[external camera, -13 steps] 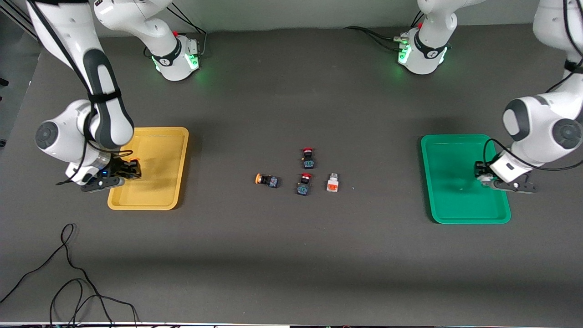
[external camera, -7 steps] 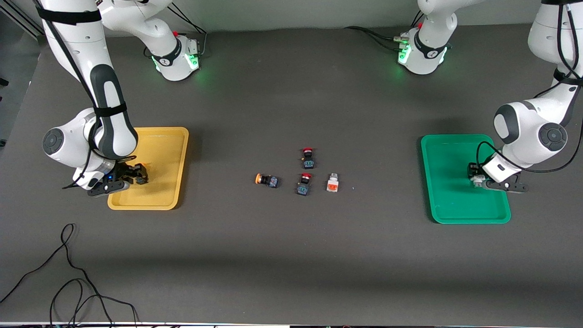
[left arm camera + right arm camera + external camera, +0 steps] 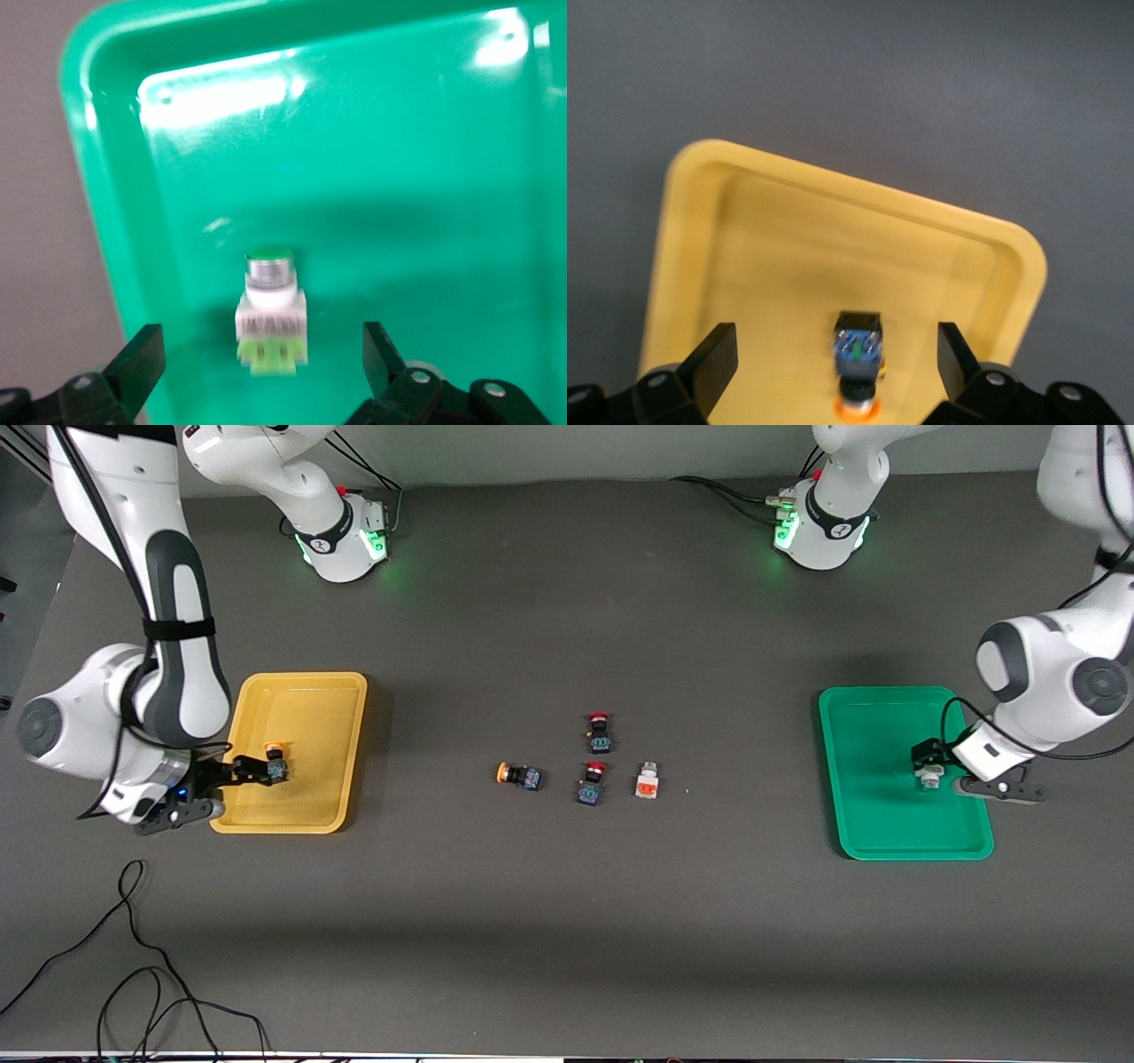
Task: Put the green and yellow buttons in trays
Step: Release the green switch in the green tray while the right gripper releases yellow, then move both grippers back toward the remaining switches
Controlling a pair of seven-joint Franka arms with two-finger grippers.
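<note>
Right now I see a dark grey table (image 3: 567, 921) with a pale wall strip along its top edge and loose black cables (image 3: 133, 974) trailing off the corner nearest the camera at the right arm's end. Both arm bases glow green at about 12 o'clock in the front view.

The yellow tray (image 3: 306, 815) sits toward the right arm's end, the green tray (image 3: 873, 841) toward the left arm's end. Between them lies a small cluster: a yellow-capped button (image 3: 519, 776) on its side, two red-capped switches (image 3: 599, 732) one nearer the camera than the other, and a white button with an orange-red face (image 3: 647, 781) just beside the nearer red one.

My right arm bends down from its base, elbow out past the table edge, wrist low at the yellow tray's outer rim. The right gripper (image 3: 252, 771) has its jaws spread wide and holds nothing — a second yellow-capped button (image 3: 858, 365) lies in the tray between the fingers, clear of both.

My left arm folds in the same way over the green tray's outer edge. The left gripper (image 3: 928, 766) is also parted wide and empty — the white button with a green cap (image 3: 270, 310) lies on its side on the tray floor between the fingers, touching neither.
</note>
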